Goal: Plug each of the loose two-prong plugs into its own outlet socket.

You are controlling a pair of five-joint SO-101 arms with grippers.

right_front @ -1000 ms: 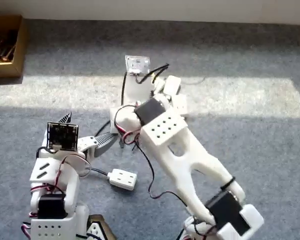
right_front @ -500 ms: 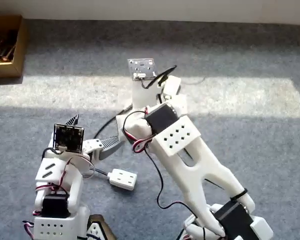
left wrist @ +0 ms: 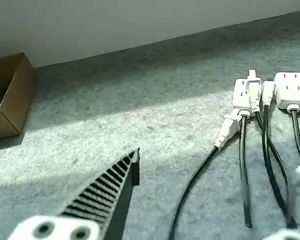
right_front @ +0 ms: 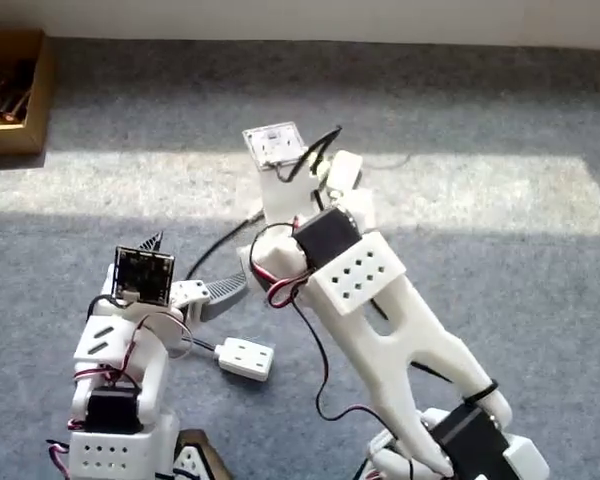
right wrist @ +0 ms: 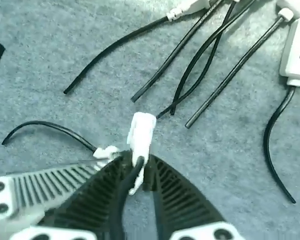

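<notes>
My right gripper point(right wrist: 139, 162) is shut on a white two-prong plug point(right wrist: 141, 131) with a black cord and holds it well above the grey carpet. In the high view the right arm point(right_front: 352, 272) stretches from the lower right to the middle, over the loose cords. White outlet blocks point(left wrist: 242, 91) point(left wrist: 290, 89) lie side by side farther off, and a white plug point(left wrist: 229, 128) rests just short of one. Another outlet block point(right_front: 246, 357) lies near the left arm. My left gripper point(right_front: 205, 265) is open and holds nothing; one ribbed finger point(left wrist: 107, 197) shows.
Several black cords point(right wrist: 200, 55) fan across the carpet ahead of the held plug. A cardboard box point(right_front: 12, 92) stands at the far left by the wall. Bare carpet spreads to the right of the arms.
The right arm has shifted a little to the right and its wrist has turned. The left arm has edged to the right.
</notes>
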